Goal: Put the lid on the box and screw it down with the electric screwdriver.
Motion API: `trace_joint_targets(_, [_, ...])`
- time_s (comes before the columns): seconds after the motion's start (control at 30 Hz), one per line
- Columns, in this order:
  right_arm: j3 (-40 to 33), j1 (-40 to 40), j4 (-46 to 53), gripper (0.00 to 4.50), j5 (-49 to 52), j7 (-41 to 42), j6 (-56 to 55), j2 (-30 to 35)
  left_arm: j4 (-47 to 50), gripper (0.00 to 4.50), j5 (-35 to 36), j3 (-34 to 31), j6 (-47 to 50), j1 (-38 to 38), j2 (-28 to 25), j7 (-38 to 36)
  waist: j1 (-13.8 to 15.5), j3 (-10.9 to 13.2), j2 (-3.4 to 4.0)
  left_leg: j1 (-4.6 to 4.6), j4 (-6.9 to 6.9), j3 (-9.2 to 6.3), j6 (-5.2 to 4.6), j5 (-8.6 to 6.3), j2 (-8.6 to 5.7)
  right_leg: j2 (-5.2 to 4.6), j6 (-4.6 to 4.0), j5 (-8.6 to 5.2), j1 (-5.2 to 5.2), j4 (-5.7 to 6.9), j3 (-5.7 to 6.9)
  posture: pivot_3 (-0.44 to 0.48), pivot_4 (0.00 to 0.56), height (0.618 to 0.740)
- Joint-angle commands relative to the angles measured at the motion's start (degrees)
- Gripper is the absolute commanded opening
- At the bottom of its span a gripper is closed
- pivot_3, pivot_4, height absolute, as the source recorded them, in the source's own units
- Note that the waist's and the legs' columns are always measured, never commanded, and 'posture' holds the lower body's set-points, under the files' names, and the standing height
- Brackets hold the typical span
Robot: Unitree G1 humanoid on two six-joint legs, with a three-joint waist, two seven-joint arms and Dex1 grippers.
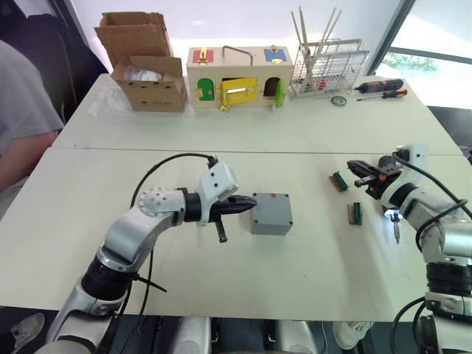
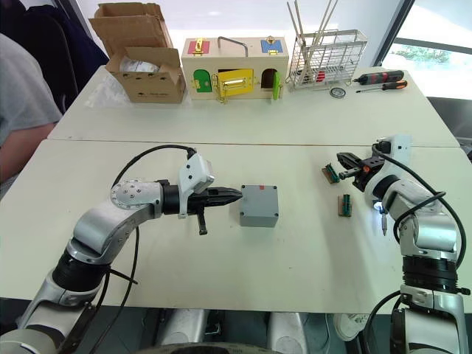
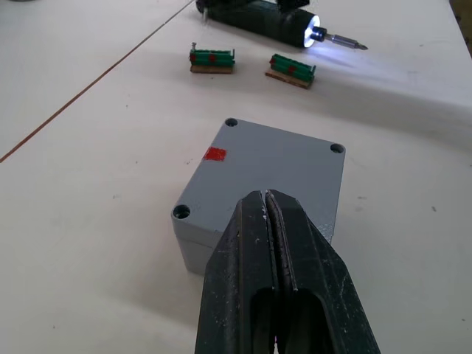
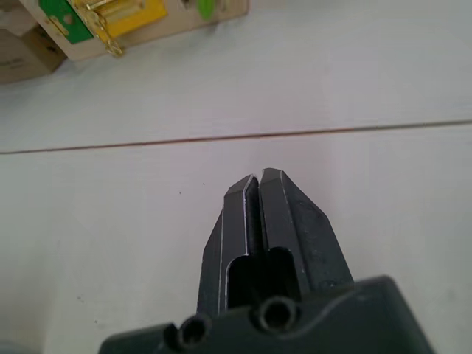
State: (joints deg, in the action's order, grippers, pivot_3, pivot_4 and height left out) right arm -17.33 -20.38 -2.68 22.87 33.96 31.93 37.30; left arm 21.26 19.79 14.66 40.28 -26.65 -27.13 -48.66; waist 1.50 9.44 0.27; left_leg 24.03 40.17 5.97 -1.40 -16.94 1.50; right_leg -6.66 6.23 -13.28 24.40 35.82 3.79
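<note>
Left wrist view shows the left gripper [image 3: 269,198] pinched empty against the lidded box [image 3: 258,184], so a harder push could skid it off position.

Pretty bright daylight pouring in from the window [image 1: 435,63] at the far right, which is blown out white. The table [image 1: 310,133] looks washed out, shadows are soft, and the electric screwdriver [image 3: 274,20] tip light throws a bluish glare.

No text, brand or number can be read; the cardboard box [image 1: 151,87] bears dark print too small to make out
</note>
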Motion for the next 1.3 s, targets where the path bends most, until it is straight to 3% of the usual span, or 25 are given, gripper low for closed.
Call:
trace_joint_targets(0.03, [-2.4, -1.1, 6.9, 0.03, 3.5, 0.4, 2.7, 1.6, 0.7, 0.00, 0.5, -0.8, -1.6, -0.9, -0.8, -0.6, 0.0, 0.0, 0.00, 0.00, 0.00, 0.00, 0.00, 0.00, 0.00, 0.00, 0.00, 0.00, 0.00, 0.00, 0.00, 0.000, 0.150, 0.728])
trace_joint_targets(0.17, [-1.6, -0.2, 17.5, 0.03, 12.1, 4.0, 11.7, 2.5, 2.4, 0.00, 0.9, -1.6, -1.2, 0.0, -3.0, -1.2, -0.6, 0.0, 0.01, 0.01, -0.03, -0.02, -0.01, 0.00, 0.06, 0.00, 0.00, 0.00, 0.02, 0.00, 0.00, 0.000, 0.150, 0.728])
trace_joint_targets(0.33, [4.8, 1.2, 25.4, 0.03, 17.4, 6.0, 17.8, 1.5, 6.2, 0.00, 2.3, -2.4, 0.7, 3.3, -7.0, -1.7, -0.9, 0.0, -0.01, 0.00, -0.06, -0.03, -0.27, -0.16, 0.15, 0.00, -0.01, 0.00, 0.02, -0.03, 0.00, 0.000, 0.150, 0.728])
trace_joint_targets(0.57, [10.3, 2.0, 24.1, 0.03, 15.5, 6.9, 16.0, 0.6, 7.8, 0.00, 3.1, -2.5, 1.8, 4.9, -8.0, 0.0, -0.6, 0.0, -0.02, 0.04, -0.04, -0.03, -0.34, -0.20, 0.10, -0.05, -0.01, -0.01, 0.02, -0.06, 0.00, 0.000, 0.150, 0.728])
trace_joint_targets(1.3, [14.1, 2.6, 18.5, 0.03, 10.8, 8.8, 11.2, -0.7, 7.3, 0.00, 3.6, -1.3, 1.4, 3.6, -7.3, 1.6, -0.8, 0.0, -0.03, 0.03, -0.05, -0.01, -0.24, -0.14, 0.03, -0.01, -0.01, -0.01, 0.02, -0.08, 0.00, 0.000, 0.150, 0.728])
